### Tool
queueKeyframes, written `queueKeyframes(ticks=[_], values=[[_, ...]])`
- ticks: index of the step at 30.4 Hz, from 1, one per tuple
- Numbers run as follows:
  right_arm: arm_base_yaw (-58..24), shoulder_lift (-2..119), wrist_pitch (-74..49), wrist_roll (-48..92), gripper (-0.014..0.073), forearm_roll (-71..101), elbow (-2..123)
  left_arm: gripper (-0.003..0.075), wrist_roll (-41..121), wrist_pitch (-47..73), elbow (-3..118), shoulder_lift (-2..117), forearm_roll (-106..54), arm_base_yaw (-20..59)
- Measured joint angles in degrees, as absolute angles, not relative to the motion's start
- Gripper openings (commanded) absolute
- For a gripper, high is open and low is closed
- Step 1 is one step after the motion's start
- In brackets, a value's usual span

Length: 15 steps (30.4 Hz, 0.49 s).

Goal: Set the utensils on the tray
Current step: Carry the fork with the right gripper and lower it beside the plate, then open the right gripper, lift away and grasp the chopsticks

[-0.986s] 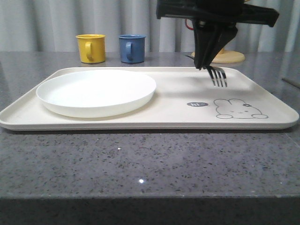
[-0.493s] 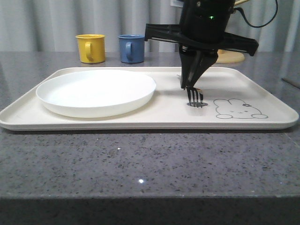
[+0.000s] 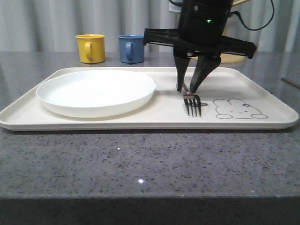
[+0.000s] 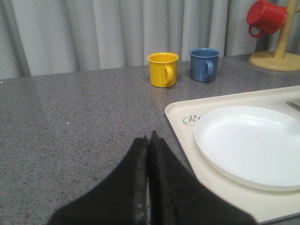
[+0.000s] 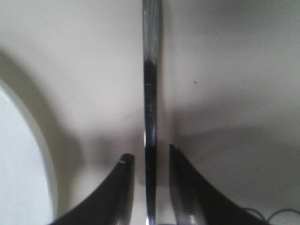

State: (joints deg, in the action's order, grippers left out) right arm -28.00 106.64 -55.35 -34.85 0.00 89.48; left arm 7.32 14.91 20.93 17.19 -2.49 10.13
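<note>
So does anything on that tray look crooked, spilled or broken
Nothing stands out. The fork lies flat on the tray beside the white plate, under the open right pincer. No spills or damage show.

1. Your fork (image 3: 192,104) is shiny silver and lies flat on the tray, tines toward you, between plate and rabbit drawing.
2. Your tray (image 3: 262,124) is cream, rectangular and low-rimmed, flat on the counter.

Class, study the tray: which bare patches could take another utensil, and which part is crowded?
On the tray, one bare patch runs along the far rim right of the right hand, above the rabbit drawing. A narrower strip lies between the white plate and the fork. The plate crowds the left half.
</note>
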Motion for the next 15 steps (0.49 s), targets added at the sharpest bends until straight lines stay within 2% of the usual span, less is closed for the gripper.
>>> queueKeyframes(ticks=[9, 15], values=[[-27.0, 105.3, -63.0, -30.0, 0.0372, 0.4, 97.1, -0.0018, 7.3, 14.9, 20.9, 17.2, -2.5, 10.1], [-22.4, 102.8, -68.5, -22.6, 0.0372, 0.8, 97.7, -0.0018, 7.3, 14.9, 20.9, 17.2, -2.5, 10.1]])
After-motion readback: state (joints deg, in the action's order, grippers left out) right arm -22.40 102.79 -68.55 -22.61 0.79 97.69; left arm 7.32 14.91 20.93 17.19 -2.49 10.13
